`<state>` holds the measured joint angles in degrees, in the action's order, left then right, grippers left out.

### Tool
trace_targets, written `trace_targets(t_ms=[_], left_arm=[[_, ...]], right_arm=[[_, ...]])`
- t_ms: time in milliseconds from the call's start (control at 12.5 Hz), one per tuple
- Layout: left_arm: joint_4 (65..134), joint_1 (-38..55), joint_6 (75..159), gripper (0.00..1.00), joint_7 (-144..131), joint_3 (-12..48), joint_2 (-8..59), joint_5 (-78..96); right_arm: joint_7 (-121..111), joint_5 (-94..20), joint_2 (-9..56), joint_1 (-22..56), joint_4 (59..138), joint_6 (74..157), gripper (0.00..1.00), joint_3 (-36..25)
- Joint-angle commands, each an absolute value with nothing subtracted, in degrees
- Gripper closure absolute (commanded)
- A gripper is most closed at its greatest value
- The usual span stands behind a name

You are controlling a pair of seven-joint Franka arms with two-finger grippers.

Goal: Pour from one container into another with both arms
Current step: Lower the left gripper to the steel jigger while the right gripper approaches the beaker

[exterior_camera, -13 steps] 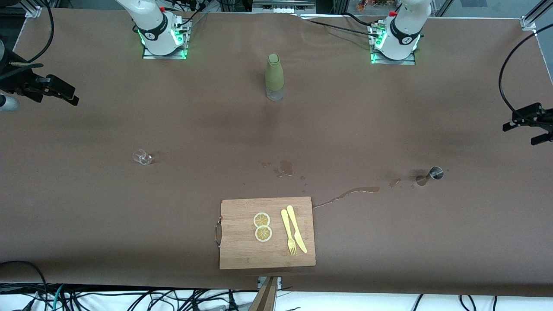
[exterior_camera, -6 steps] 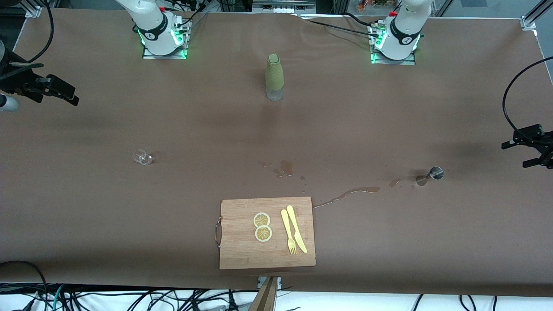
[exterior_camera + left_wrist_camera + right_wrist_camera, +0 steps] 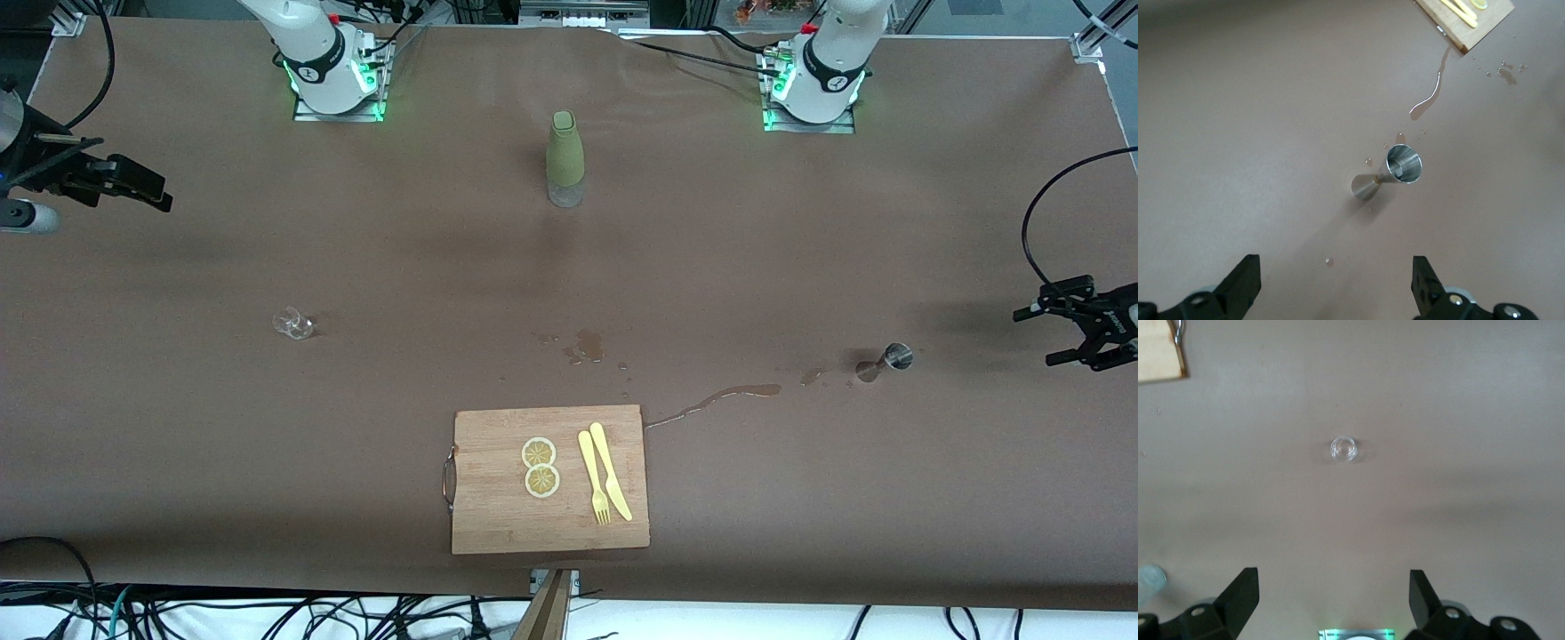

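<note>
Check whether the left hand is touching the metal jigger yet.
Apart. The left wrist view shows the left hand open, with bare table between its fingers and the jigger.

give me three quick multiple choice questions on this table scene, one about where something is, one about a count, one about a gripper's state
1. Where do the yellow plastic fork and knife lie?
A. beside the green bottle
B. on the wooden cutting board
C. in the spilled liquid

2. How many lemon slices are on the wooden cutting board?
A. one
B. two
C. four

3. What state is the left gripper in, over the table near the small steel double-cone jigger?
A. open and empty
B. shut on the jigger
C. shut on the glass

Answers:
1. B: the fork and knife rest side by side on the board.
2. B: two round lemon slices lie touching, next to the cutlery.
3. A: the left wrist view shows its fingers wide apart, with the jigger standing free on the table.
</note>
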<state>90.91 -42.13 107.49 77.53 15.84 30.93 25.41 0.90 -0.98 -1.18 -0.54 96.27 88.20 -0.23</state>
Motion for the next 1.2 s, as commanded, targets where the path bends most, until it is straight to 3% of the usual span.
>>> trace_targets(t_ms=[0,479,958,1118], left_arm=[[86.05,-42.1,106.79,0.0,84.26,16.0,36.11,29.16],[85.69,-41.49,106.79,0.0,104.46,15.73,43.5,38.13],[86.04,-41.4,106.09,0.0,128.38,15.65,50.26,50.69],[86.4,-41.31,103.81,0.0,131.47,15.64,52.2,55.35]], right_arm=[[-5.68,-1.06,0.78,-0.44,96.59,86.4,0.0,0.09],[-22.63,-0.79,5.44,-0.88,96.59,83.76,0.0,-0.17],[-37.5,-1.93,9.13,-1.66,96.68,88.14,0.0,-0.44],[-47.75,-7.62,11.5,-4.73,96.59,90.08,0.0,-0.53]])
